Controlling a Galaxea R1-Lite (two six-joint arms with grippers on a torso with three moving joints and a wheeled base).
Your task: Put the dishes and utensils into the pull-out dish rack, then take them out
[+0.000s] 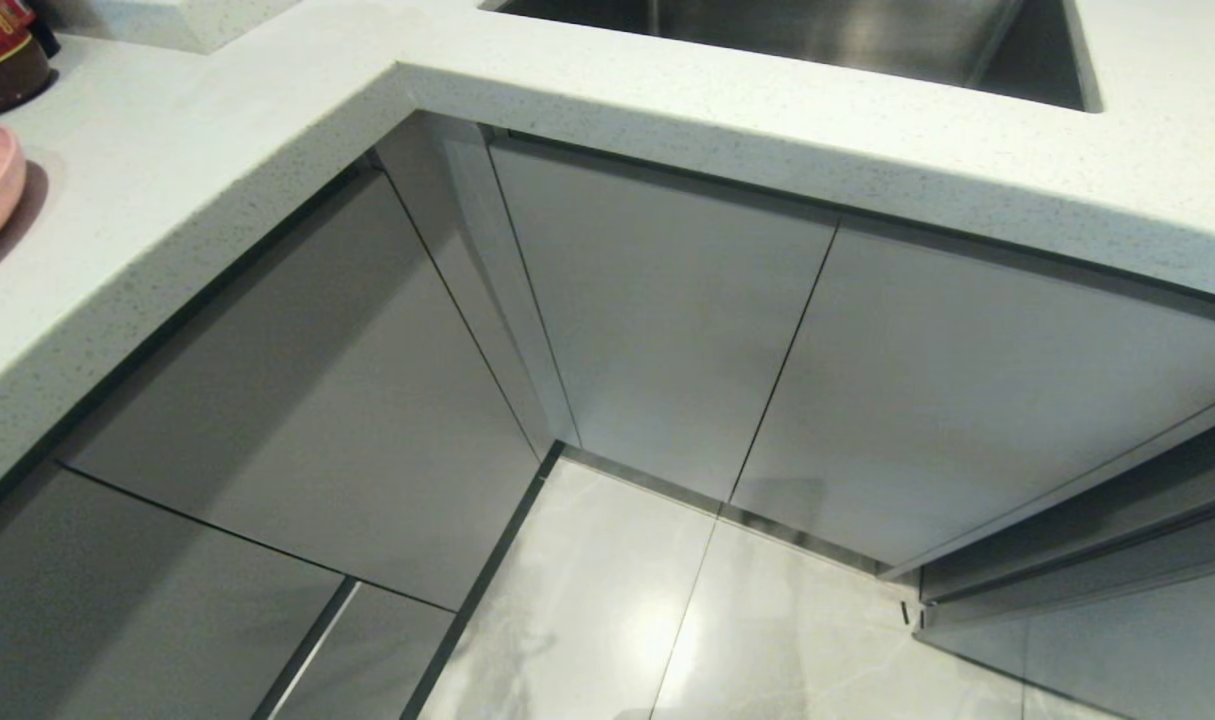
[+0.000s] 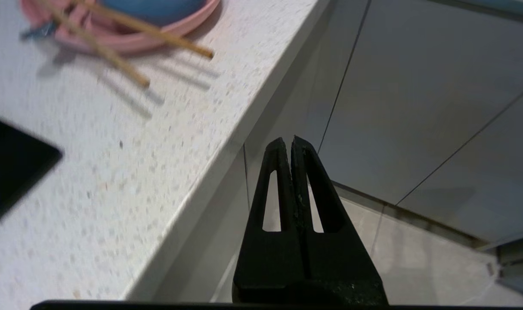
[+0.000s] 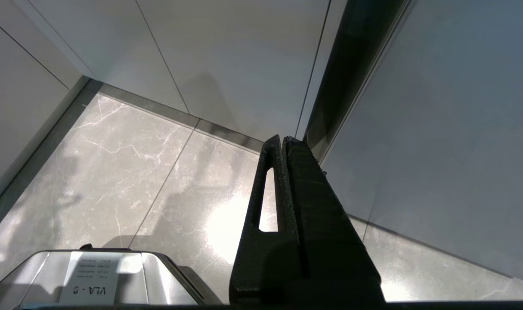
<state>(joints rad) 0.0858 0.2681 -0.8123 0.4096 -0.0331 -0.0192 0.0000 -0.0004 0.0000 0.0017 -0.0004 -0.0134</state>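
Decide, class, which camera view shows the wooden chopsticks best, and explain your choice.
The left wrist view. There the chopsticks lie across the rim of the pink plate, their tips reaching out over the countertop. The head view catches only an edge of that plate and no chopsticks; the right wrist view shows floor and cabinet fronts, but no chopsticks.

The worktop (image 1: 217, 170) juts out over flat, closed cabinet fronts (image 1: 667, 320), its edge barring any straight rise from below. Above it, the pink plate (image 2: 128, 41) and chopsticks (image 2: 115, 56) crowd the surface near the edge. The tiled floor (image 1: 607, 620) in the corner lies open.
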